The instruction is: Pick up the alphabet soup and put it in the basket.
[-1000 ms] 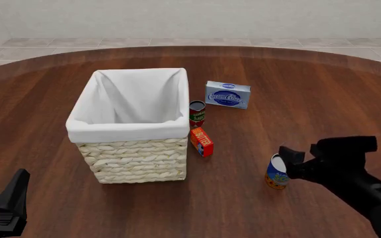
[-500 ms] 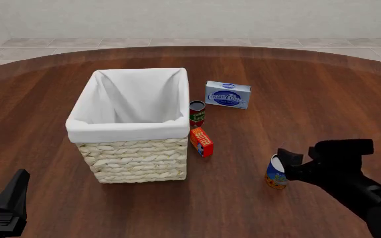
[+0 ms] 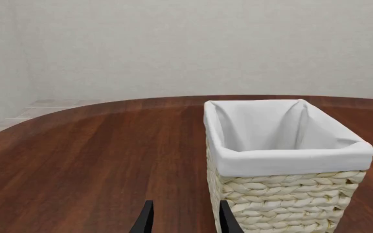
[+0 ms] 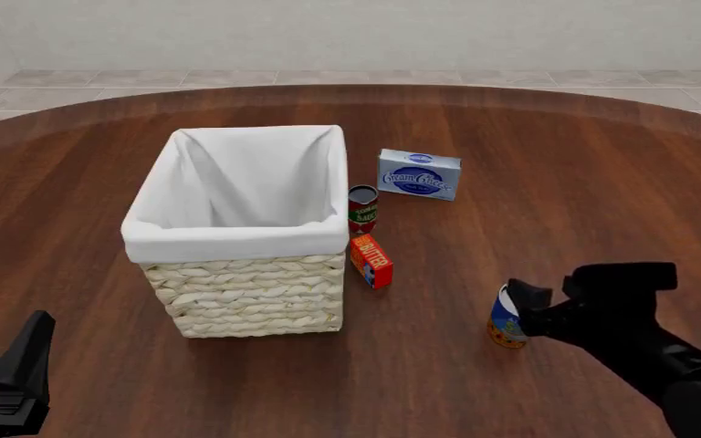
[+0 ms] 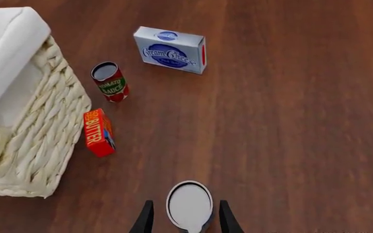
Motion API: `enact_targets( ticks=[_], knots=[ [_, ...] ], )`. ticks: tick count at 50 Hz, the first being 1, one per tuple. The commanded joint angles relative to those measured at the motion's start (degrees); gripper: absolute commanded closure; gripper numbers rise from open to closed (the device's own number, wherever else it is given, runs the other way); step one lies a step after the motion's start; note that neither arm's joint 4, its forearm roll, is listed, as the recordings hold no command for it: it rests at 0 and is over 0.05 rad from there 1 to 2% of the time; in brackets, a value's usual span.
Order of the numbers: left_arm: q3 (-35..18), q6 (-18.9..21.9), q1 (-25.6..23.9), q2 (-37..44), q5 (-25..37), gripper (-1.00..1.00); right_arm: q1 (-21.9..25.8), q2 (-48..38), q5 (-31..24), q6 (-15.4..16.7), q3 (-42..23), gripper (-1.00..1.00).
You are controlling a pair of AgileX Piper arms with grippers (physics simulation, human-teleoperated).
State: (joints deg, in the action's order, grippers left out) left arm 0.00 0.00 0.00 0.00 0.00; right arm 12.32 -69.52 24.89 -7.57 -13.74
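Observation:
The alphabet soup (image 4: pixel 504 321) is a small blue can with an orange-yellow band, standing on the table right of the basket. In the right wrist view its pale lid (image 5: pixel 189 203) lies between my right gripper's two open fingers, which straddle it with a small gap on each side. My right gripper (image 4: pixel 521 307) is at the can's top. The basket (image 4: pixel 244 239), woven wicker with a white liner, stands left of centre and also shows in the left wrist view (image 3: pixel 283 194). My left gripper (image 4: pixel 25 358) is open and empty at the near left, short of the basket.
A red-and-green can (image 4: pixel 363 209), an orange butter box (image 4: pixel 371 261) and a blue-white cream cheese box (image 4: pixel 419 174) stand between the basket and the soup can. The round wooden table (image 4: pixel 594 164) ends in a curved far edge.
My right arm has sunk a little and shifted slightly left around the soup can. The can, the basket and the left arm have not moved.

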Motion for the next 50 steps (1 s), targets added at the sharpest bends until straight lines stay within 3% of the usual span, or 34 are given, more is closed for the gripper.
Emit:
enact_targets(
  ticks=[1, 16, 50],
  knots=[
    [0.0, 0.0, 0.0, 0.0, 0.0, -1.0, -0.3, -0.7, 1.0, -0.4, 0.5, -1.0],
    [0.0, 0.0, 0.0, 0.0, 0.0, -1.0, -0.2, -4.1, 4.4, -0.7, 1.2, -1.0],
    [0.0, 0.0, 0.0, 0.0, 0.0, -1.0, 0.1, -6.9, 6.9, -1.0, 1.7, -1.0]
  ],
)
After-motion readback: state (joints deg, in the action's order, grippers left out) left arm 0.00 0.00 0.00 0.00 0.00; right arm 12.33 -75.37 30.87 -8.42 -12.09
